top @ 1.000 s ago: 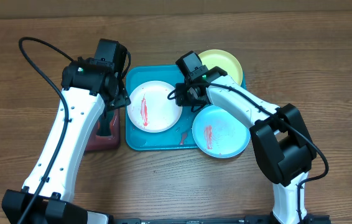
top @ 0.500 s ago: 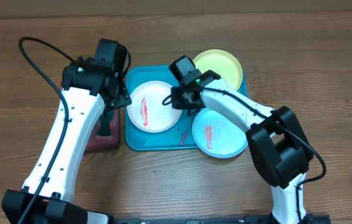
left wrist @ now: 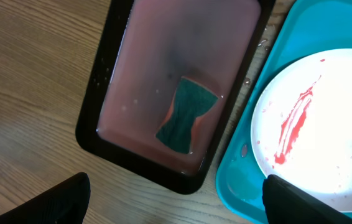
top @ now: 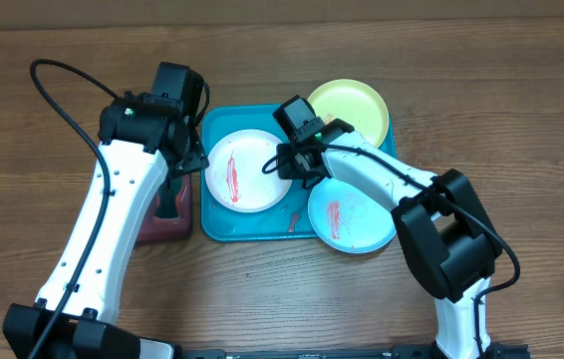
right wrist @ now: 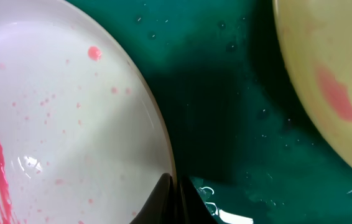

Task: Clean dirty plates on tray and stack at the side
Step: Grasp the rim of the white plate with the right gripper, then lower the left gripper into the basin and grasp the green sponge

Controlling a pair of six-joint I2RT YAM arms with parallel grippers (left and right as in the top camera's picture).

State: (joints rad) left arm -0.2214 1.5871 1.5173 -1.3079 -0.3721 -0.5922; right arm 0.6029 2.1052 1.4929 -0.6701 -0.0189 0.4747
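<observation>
We see the tray (top: 224, 225) lying in the middle of the worktop (top: 521, 120), with all three plates on it. The white plate (top: 247, 170) lies flat in the tray's left half, with a long red streak down its middle and fine pink specks around it. The yellow-green plate (top: 350, 104) sits at the tray's far right corner, its far edge hanging over the rim. The right wrist view shows pink smears on it. The mint-blue plate (top: 354, 213) sits at the tray's near right corner, also overhanging the rim, with a red smear left of its centre.

The right hand (top: 287, 165) is low over the tray's middle, at the white plate's right edge. Its fingers (right wrist: 163, 202) are pressed together, with their tips right at that plate's rim. We cannot tell whether the rim is caught between them. Water droplets lie on the tray floor beside them.

The left hand (top: 188, 160) hovers just off the tray's left rim, its fingers spread wide and holding nothing. Below it, just beside the tray's left side, stands the small tray (left wrist: 142, 167). It is black-rimmed and filled with pinkish water, and a sponge (left wrist: 187, 116) lies in it.
</observation>
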